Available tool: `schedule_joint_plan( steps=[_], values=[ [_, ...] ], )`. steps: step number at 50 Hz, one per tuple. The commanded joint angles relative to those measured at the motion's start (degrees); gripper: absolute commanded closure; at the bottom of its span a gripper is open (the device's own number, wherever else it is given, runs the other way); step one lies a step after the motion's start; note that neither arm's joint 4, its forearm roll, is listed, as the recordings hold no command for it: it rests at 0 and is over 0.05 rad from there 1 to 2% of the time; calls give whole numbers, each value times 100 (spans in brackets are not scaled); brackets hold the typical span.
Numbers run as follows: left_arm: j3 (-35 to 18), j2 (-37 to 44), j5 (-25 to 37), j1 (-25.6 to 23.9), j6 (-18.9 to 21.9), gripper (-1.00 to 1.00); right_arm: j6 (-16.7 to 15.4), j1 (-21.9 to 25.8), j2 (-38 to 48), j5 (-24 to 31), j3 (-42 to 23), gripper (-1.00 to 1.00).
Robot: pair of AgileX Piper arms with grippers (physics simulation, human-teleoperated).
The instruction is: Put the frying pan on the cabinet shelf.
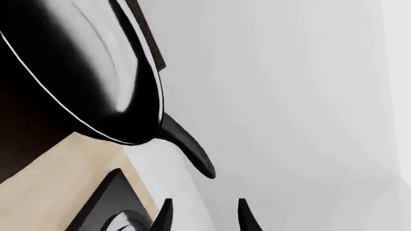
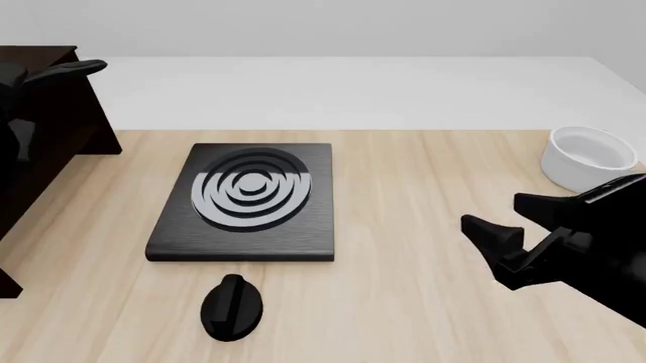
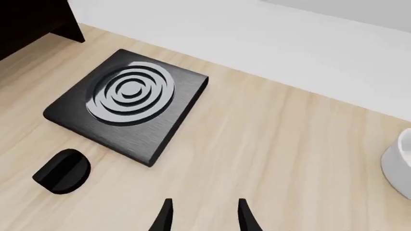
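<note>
Looking through the left wrist camera, I see the frying pan filling the upper left of the picture, its thin silvery rim curving across and its handle tapering toward my fingers. The left gripper shows two dark fingertips spread apart with nothing between them; the pan's handle ends just short of them, not touching. Behind the pan I make out a strip of the dark cabinet, and past it pale tabletop and a corner of the stove plate.

From the front, the pan sits at the far left on the cabinet shelf, its handle poking out over the top edge; the pan's body I can barely separate from the dark wood. I cannot make out the left gripper clearly in this view.

One black stove plate with silver rings lies mid-table, well apart from the cabinet. One black round knob sits just in front of it. One white bowl stands at the far right. The table is light wood.

My right gripper hovers over the right side, near the bowl, its fingers parted and empty, well away from the pan. Nothing stands between the right arm and the stove plate.
</note>
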Motion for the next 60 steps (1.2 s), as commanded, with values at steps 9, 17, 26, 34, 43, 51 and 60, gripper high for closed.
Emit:
schedule_joint_plan(
  steps=[9,17,26,34,43,51,60],
  values=[
    [-228,-1740,2340,-465,2115,-100,43,-221,-399,76,46,-100],
    [-89,-2417,2953,-627,2719,-100,88,-257,-496,89,56,-100],
    [-27,-3168,3781,-921,3601,-100,99,-344,-635,124,69,-100],
    [141,-3647,4139,-1072,4009,-100,95,-427,-753,158,79,-100],
    [572,-4130,4291,-1201,4513,-100,120,-477,-838,180,86,-100],
    [520,-4346,4629,-1384,4887,-100,119,-534,-849,203,89,-100],
    [587,-4580,4936,-1132,5697,-100,161,-536,-803,202,89,-100]
  ],
)
